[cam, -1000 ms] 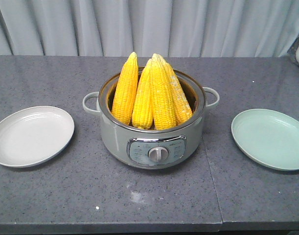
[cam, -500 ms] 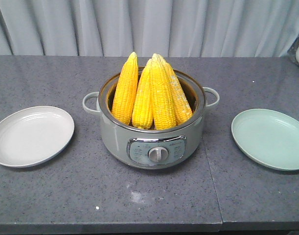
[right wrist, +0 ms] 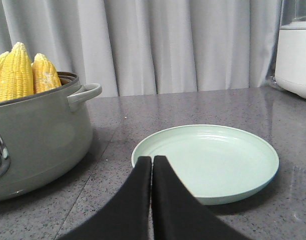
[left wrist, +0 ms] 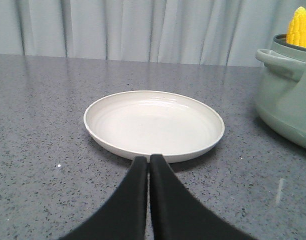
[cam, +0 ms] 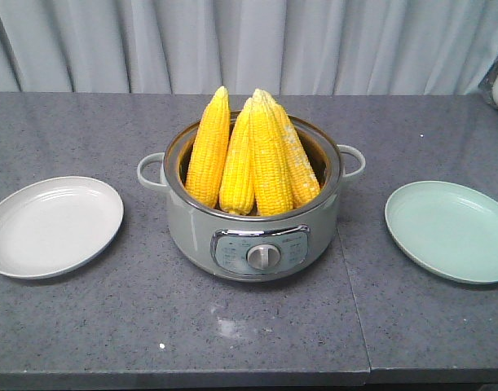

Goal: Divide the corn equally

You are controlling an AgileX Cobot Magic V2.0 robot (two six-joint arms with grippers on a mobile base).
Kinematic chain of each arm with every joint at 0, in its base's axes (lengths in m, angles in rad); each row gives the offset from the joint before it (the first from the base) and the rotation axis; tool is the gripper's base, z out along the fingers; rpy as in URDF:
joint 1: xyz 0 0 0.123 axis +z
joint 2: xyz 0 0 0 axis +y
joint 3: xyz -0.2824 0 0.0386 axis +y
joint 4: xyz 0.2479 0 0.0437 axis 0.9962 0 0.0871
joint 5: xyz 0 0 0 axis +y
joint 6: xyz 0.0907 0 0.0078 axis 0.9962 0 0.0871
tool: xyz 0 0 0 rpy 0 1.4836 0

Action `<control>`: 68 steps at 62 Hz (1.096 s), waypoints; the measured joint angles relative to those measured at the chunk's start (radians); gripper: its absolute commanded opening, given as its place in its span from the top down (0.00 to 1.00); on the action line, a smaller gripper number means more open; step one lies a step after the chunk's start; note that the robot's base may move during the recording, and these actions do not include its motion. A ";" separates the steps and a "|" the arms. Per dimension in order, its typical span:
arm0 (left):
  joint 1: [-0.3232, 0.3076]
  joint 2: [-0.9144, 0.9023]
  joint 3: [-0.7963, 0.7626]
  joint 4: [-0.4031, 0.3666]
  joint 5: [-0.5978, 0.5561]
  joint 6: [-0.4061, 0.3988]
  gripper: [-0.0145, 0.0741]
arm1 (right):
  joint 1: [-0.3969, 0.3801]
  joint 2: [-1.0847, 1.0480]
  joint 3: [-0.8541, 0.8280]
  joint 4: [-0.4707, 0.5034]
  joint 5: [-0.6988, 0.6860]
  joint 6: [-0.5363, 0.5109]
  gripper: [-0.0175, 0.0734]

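Several yellow corn cobs (cam: 253, 155) stand upright, tips up, in a grey-green cooker pot (cam: 253, 220) at the table's middle. A white plate (cam: 53, 226) lies to its left and a pale green plate (cam: 451, 230) to its right; both are bare. Neither gripper shows in the front view. My left gripper (left wrist: 148, 159) is shut on nothing, low in front of the white plate (left wrist: 154, 124), with the pot (left wrist: 288, 90) and a corn tip (left wrist: 300, 26) at right. Just before the green plate (right wrist: 208, 160) sits my right gripper (right wrist: 151, 160), shut and holding nothing; the corn (right wrist: 22, 72) is at left.
The pot has a side handle on each side (cam: 149, 171) (cam: 352, 161) and a control dial (cam: 263, 257) in front. A white appliance (right wrist: 295, 50) stands at the far right back. Grey curtains (cam: 249, 45) hang behind the dark speckled table (cam: 257, 334).
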 measured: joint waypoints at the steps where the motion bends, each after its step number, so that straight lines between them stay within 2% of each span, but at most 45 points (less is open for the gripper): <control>1: 0.000 0.000 0.000 0.000 0.000 0.000 0.84 | 0.000 0.000 0.000 0.000 0.000 0.000 0.81; 20: 0.000 0.000 0.000 0.000 0.000 0.000 0.84 | 0.000 0.000 0.000 0.000 0.000 0.000 0.81; 33: 0.000 0.000 0.000 -0.018 -0.048 -0.011 0.84 | 0.000 0.000 0.000 0.013 -0.022 0.005 0.81; 50: 0.000 0.000 0.000 -0.089 -0.149 -0.066 0.84 | 0.000 0.000 0.000 0.242 -0.101 0.096 0.81; 61: 0.000 0.000 0.000 -0.140 -0.272 -0.156 0.84 | 0.000 0.000 0.000 0.428 -0.096 0.105 0.81; 68: 0.000 0.000 0.000 -0.144 -0.341 -0.239 0.84 | 0.000 0.000 0.000 0.487 -0.075 0.105 0.81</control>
